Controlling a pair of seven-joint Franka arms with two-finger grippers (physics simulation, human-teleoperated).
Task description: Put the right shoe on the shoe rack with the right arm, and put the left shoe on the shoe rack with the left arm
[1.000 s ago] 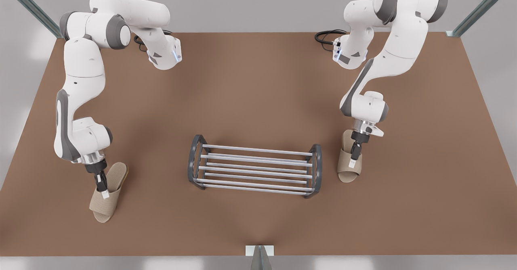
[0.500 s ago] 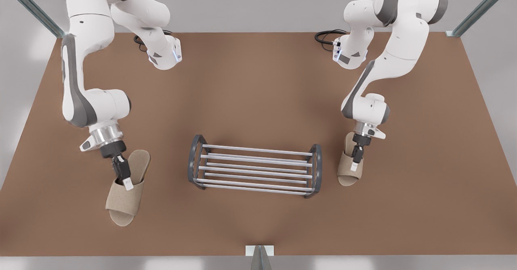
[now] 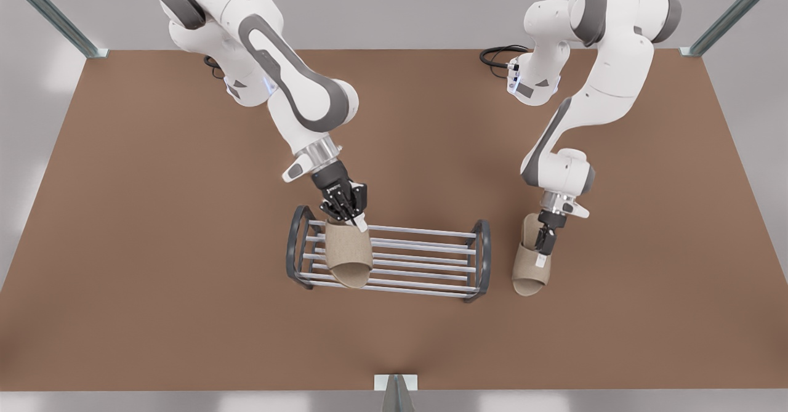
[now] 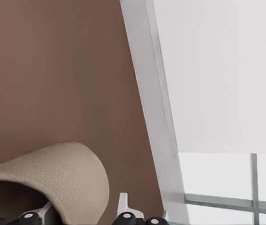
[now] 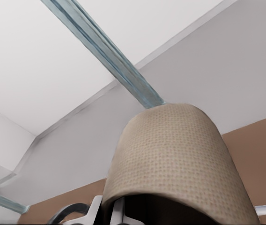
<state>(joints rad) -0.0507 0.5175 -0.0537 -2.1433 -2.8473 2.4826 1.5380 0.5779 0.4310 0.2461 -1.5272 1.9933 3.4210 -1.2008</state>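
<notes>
Swung across since a second ago: right arm (image 3: pixel 295 85) has carried its load over the shoe rack (image 3: pixel 425 258); left arm (image 3: pixel 606 67) barely shifted.

Right shoe (image 3: pixel 348 255) hangs just beyond the right gripper (image 3: pixel 348 215), toe sloping down over the bars, fingers clamped on the strap.

Left shoe (image 3: pixel 528 273) sits under the left gripper (image 3: pixel 542 249), fingers open around the strap, just outside the rack's end frame.

Judgement: level the sole before lowering it onto the bars, and let go only once it rests. Keep room beside it for the twin.
</notes>
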